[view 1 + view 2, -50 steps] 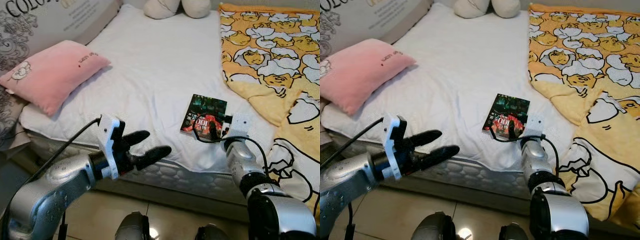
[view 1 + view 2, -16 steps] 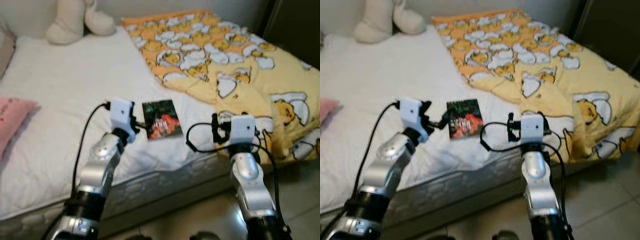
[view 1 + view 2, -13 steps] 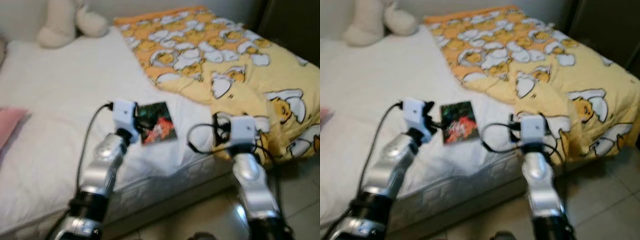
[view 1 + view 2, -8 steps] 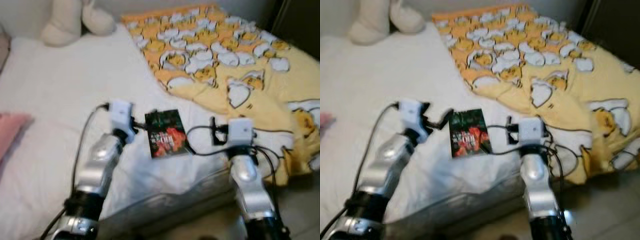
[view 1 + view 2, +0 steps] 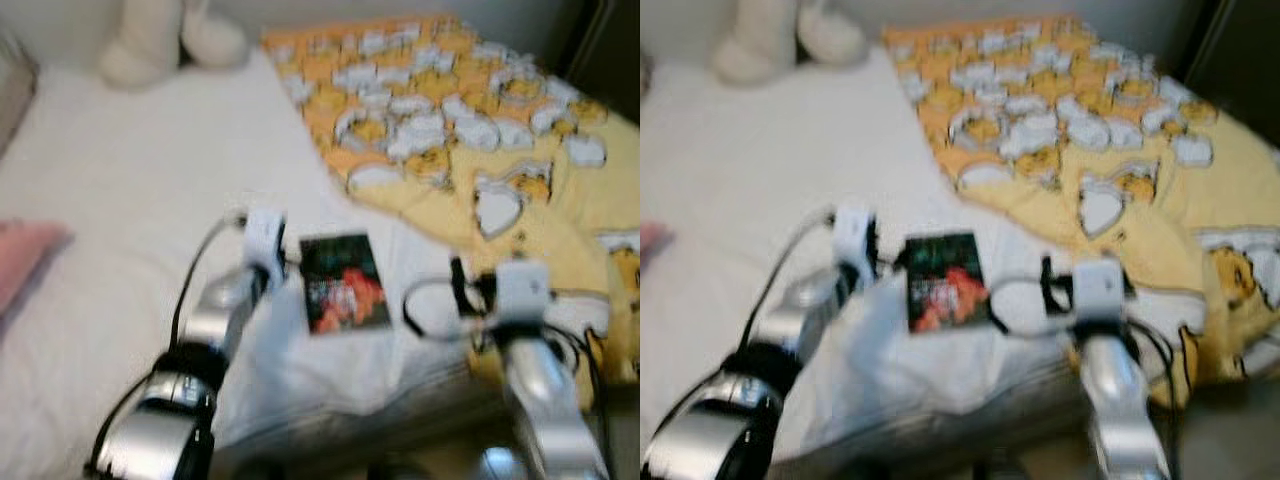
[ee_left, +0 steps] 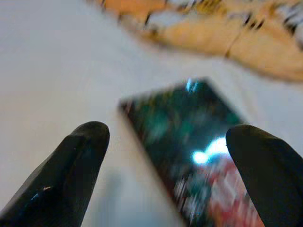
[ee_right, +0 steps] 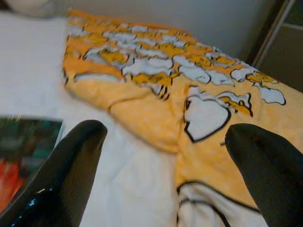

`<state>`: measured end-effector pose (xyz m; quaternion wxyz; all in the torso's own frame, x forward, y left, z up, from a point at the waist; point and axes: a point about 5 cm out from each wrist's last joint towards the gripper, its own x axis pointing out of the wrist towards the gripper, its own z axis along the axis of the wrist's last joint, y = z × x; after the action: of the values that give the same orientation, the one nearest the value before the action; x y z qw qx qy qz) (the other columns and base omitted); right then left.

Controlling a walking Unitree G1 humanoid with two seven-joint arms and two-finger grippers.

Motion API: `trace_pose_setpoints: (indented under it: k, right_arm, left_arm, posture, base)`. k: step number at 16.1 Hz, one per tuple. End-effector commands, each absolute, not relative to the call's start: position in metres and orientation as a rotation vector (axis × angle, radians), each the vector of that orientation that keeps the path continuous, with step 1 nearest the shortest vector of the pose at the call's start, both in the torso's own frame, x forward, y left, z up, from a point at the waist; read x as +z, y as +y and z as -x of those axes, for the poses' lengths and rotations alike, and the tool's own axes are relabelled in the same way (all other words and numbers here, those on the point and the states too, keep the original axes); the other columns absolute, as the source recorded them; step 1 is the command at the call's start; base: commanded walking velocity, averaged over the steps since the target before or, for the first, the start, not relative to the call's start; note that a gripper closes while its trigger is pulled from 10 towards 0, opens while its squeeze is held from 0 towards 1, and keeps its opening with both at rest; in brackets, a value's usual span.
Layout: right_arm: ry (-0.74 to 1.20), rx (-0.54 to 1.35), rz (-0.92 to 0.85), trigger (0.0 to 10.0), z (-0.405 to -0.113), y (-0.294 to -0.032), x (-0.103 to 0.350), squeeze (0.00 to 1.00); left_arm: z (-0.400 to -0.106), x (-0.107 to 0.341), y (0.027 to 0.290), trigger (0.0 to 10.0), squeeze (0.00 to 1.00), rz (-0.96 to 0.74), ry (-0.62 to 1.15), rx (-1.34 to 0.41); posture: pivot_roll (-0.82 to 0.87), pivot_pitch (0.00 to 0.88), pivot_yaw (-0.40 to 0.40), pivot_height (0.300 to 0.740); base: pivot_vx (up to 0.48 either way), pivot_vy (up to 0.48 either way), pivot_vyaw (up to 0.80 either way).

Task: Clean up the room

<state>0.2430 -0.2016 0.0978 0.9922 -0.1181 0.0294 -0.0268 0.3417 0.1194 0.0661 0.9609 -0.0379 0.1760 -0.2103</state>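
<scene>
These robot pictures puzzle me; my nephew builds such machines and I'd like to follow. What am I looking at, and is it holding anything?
It is a walking humanoid robot tidying a bedroom. Two pictures come from cameras in its head, looking down at a bed; they are blurred. The silver arms end in grippers with two long black fingers. The other two pictures come from cameras on each wrist, looking along those fingers.

On the white sheet lies a small book with a dark green and red cover. A yellow cartoon-print blanket lies beside it, a pink pillow at the edge, a cream plush toy at the far end.

The left gripper is open, just short of the book. The right gripper is open too, facing the blanket. Nothing is held.
</scene>
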Motion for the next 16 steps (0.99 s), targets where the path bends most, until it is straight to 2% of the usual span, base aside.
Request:
trace_pose_setpoints:
  k: [1,3,4,7,13,16]
  right_arm:
    - [0.039,-0.066,0.235,10.0,-0.239,-0.208,0.108,0.00]
    - [0.047,-0.068,0.219,10.0,-0.229,-0.211,0.113,0.00]
    - [0.076,0.015,0.123,10.0,-0.223,-0.205,0.115,0.00]
    - [0.202,0.127,0.031,10.0,-0.205,-0.206,0.103,0.00]
    - [0.317,0.224,-0.037,10.0,-0.185,-0.193,0.088,0.00]
    - [0.350,0.284,-0.063,10.0,-0.174,-0.183,0.089,0.00]
  left_arm:
    - [-0.346,0.072,0.116,10.0,0.00,0.098,0.337,-0.442]
    - [-0.345,0.066,0.115,10.0,0.00,0.172,0.374,-0.431]
    - [-0.345,0.065,0.112,10.0,0.00,0.315,0.379,-0.435]
    - [-0.349,0.069,0.108,10.0,0.00,0.506,0.361,-0.448]
    - [-0.344,0.059,0.112,10.0,0.00,0.416,0.395,-0.424]
    - [-0.343,0.055,0.122,10.0,0.00,0.448,0.395,-0.383]
  posture:
    - [-0.32,0.000,0.020,0.703]
    - [-0.36,0.032,0.023,0.703]
    - [-0.39,0.067,0.030,0.703]
    - [-0.40,0.119,0.035,0.703]
    - [-0.39,0.170,0.028,0.703]
    - [-0.38,0.204,0.011,0.703]
  base:
    - [0.000,0.000,0.00]
    - [0.000,0.000,0.00]
    - [0.000,0.000,0.00]
    - [0.000,0.000,0.00]
    - [0.000,0.000,0.00]
    - [0.000,0.000,0.00]
